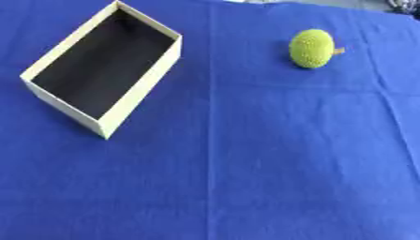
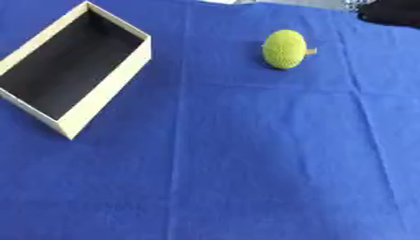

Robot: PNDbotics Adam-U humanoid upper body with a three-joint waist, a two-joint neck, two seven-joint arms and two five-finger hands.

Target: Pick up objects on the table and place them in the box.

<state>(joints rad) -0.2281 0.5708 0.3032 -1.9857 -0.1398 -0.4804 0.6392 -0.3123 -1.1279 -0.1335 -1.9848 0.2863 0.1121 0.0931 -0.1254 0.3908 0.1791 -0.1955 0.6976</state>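
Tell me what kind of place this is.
Probably a staged test tabletop, not a home: a plain blue cloth covers the surface, with only an empty cream box and one yellow-green knitted fruit on it.

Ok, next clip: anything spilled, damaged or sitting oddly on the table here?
Nothing stands out. The cream box stands open and upright, at an angle to the table edges, with a dark inside that looks empty. The yellow-green bumpy fruit lies apart from it on the blue cloth, which shows only fold creases. No robot hand is in view.

Cream box (image 1: 139,91), dark inside, upper left on blue cloth (image 1: 262,164); yellow-green bumpy fruit (image 1: 311,48) well apart, upper right.
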